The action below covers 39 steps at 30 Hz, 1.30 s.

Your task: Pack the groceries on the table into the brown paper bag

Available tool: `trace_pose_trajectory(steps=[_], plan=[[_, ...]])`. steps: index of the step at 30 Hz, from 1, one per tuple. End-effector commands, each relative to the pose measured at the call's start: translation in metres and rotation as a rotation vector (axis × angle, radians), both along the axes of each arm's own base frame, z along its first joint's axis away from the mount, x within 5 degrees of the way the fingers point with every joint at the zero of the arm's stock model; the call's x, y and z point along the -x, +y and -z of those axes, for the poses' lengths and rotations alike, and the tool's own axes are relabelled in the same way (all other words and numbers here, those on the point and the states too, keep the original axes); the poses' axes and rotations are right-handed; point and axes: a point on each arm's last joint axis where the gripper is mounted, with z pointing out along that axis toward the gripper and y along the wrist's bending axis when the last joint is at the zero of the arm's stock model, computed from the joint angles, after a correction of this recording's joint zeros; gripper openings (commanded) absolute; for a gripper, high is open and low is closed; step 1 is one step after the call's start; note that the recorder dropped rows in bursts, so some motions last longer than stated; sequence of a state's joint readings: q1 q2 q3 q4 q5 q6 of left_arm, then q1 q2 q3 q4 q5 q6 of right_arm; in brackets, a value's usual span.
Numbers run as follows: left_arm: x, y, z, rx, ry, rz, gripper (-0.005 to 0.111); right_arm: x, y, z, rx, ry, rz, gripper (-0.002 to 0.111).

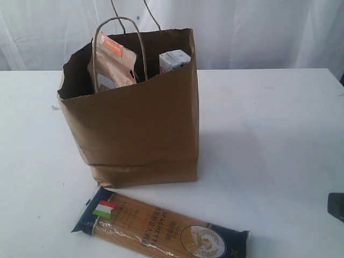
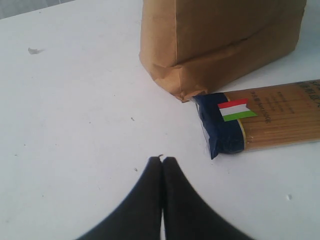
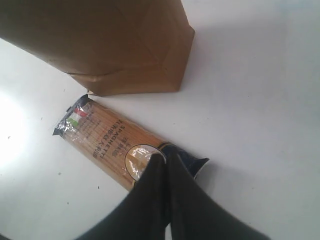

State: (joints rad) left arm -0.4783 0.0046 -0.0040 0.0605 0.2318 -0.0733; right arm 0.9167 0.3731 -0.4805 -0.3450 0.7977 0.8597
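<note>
**Two end effectors closed; long spaghetti packet [image 1: 161, 226] outside the brown paper bag [image 1: 140, 129]**

Both have their black fingers pressed together with nothing between them. The left end effector [image 2: 162, 159] hangs over bare worktop [image 1: 269, 134] near the bag's folded base. The right end effector [image 3: 165, 155] sits above the packet's end farther from the bag; it is not touching the packet. The packet lies flat just beside the bag's base, flag end by a bottom corner. A brown pouch [image 1: 113, 64] and small white-purple carton [image 1: 173, 59] show at the upright bag's open top.
</note>
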Motion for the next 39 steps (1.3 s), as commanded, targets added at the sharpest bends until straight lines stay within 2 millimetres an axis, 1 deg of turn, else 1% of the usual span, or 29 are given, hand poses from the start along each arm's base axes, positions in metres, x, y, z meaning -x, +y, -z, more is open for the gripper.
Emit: trace_pose_trajectory(steps=[1,8,14,18,22,25,27,33,39], plan=[[0.0,0.0,0.001,0.0,-0.001,-0.002,0.0,0.001,0.0,0.001,-0.009,0.0,0.0,0.0],[0.0,0.0,0.001,0.0,-0.001,-0.002,0.0,-0.001,-0.002,0.0,0.032,-0.038,0.001,0.0],[0.0,0.0,0.001,0.0,-0.001,-0.002,0.0,-0.001,-0.004,-0.003,0.007,-0.078,-0.005,0.0],[0.0,0.0,0.001,0.0,-0.001,-0.002,0.0,0.003,-0.01,-0.01,-0.042,-0.166,-0.005,0.0],[0.0,0.0,0.001,0.0,-0.001,-0.002,0.0,0.006,-0.014,-0.008,-0.048,-0.342,-0.014,0.0],[0.0,0.0,0.001,0.0,-0.001,-0.002,0.0,0.007,-0.016,0.0,-0.073,-0.448,0.023,0.0],[0.0,0.0,0.001,0.0,-0.001,-0.002,0.0,0.007,-0.018,0.008,-0.083,-0.481,0.074,0.0],[0.0,0.0,0.001,0.0,-0.001,-0.002,0.0,0.004,-0.027,0.039,-0.042,-0.482,0.247,0.0],[0.0,0.0,0.001,0.0,-0.001,-0.002,0.0,0.004,-0.032,0.058,-0.033,-0.483,0.345,0.0]])
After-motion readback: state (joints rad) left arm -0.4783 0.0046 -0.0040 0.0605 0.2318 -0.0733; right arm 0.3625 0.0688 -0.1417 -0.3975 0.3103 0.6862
